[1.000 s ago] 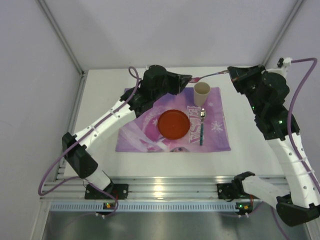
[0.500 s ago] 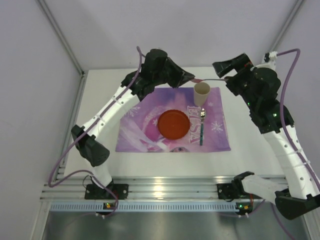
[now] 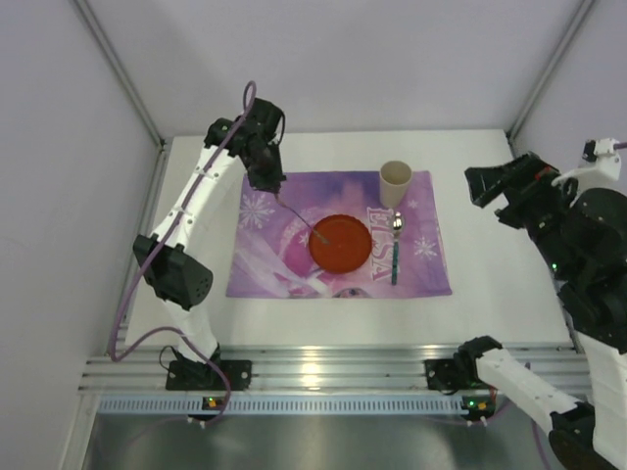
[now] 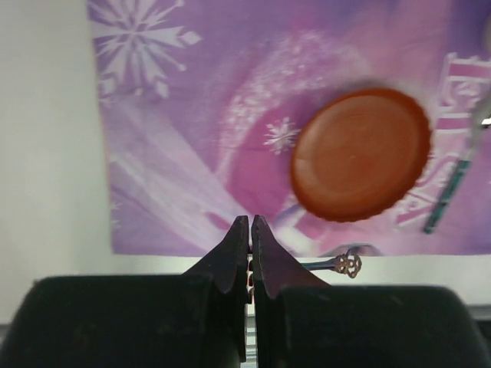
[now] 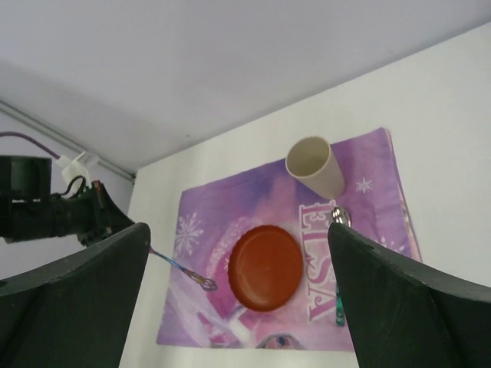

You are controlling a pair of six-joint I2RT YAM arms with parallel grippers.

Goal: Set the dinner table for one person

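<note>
Has plate (image 3: 341, 243) set mid-mat (image 3: 265, 255) on the desk (image 3: 490, 284) beneath, cup (image 3: 395, 183) beyond the plate to its right, spoon (image 3: 395, 250) just right of plate. Lacks only the fork (image 3: 299, 217), likely due left of plate. Pinches fork in left tool (image 3: 275, 186), arm stretched over mat left of plate. Holds right tool (image 3: 487, 196) spread wide, well right of plate.

Tally, all placed against the placemat (image 3: 263, 269)

- Placemats: one, purple-pink, lying on the one white table (image 3: 490, 294)
- Plates: one, a red plate (image 3: 341, 243) at the placemat's middle
- Cups: one, a cream cup (image 3: 395, 183) on the placemat's far right part
- Spoons: one spoon (image 3: 395, 253), on the placemat right of centre
- Other cutlery: one slim utensil (image 3: 294, 215) with an ornate end, over the placemat's far-left part
- Arms: two, left arm (image 3: 196, 196) beyond the placemat's left edge, right arm (image 3: 588, 245) beyond its right edge
- Grippers: two, left gripper (image 4: 250, 230) over the far-left corner, right gripper (image 5: 238, 230) well off the right edge
</note>
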